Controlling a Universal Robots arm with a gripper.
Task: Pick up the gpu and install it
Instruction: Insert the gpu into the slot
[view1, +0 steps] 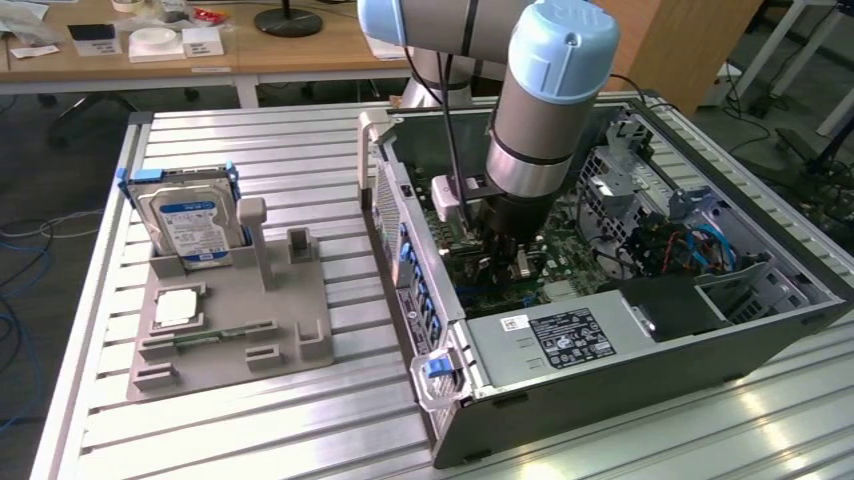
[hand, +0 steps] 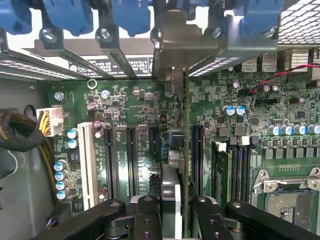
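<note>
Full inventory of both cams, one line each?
gpu: one, green board with silver bracket, edge-on above the motherboard slots, between the fingers
motherboard: one, green, inside the case
computer case: one, dark grey, open, exterior view's right of the table
power supply: one, silver with black label, in the case
hard drive: one, blue-white label, standing in the holder
holder: one, grey, exterior view's left of the table
table: one, silver, slatted
arm: one, grey and light blue, reaching into the case
fingers: two, black, shut on the gpu
</note>
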